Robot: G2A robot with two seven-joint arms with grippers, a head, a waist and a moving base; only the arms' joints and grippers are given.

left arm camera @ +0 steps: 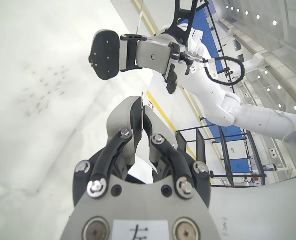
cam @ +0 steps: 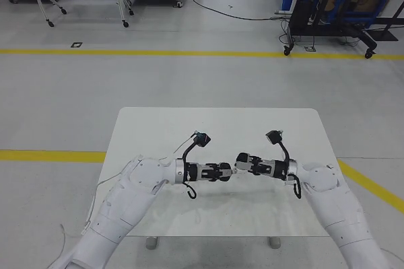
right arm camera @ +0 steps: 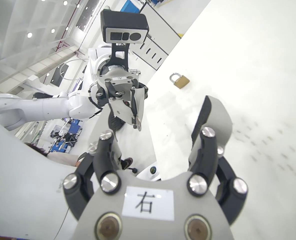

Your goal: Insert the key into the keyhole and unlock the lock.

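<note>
The left claw [left arm camera: 141, 108] pinches the thin silver key [left arm camera: 142, 99]; the right claw [right arm camera: 158, 116] gapes empty. The brass padlock with steel shackle [right arm camera: 180, 81] lies flat on the white surface [right arm camera: 250, 51], ahead of the right claw, beyond the key.

The left arm [cam: 131, 195] and the right arm [cam: 337, 195] are white and smooth, with fat round parts. Near the wrist each one turns grey and black. The left gripper [left arm camera: 142, 116] has grey metal fingers, black links and shiny silver screws [left arm camera: 94, 185]. A white sticker [left arm camera: 139, 231] with a black sign sits on its base. The right gripper [right arm camera: 160, 116] looks the same, with a second sticker [right arm camera: 148, 202]. The finger pads [left arm camera: 105, 54] are black and bumpy. A black cable [left arm camera: 228, 71] makes a loop at the right wrist. A little black camera box [right arm camera: 124, 27] sits on a black stalk.
</note>
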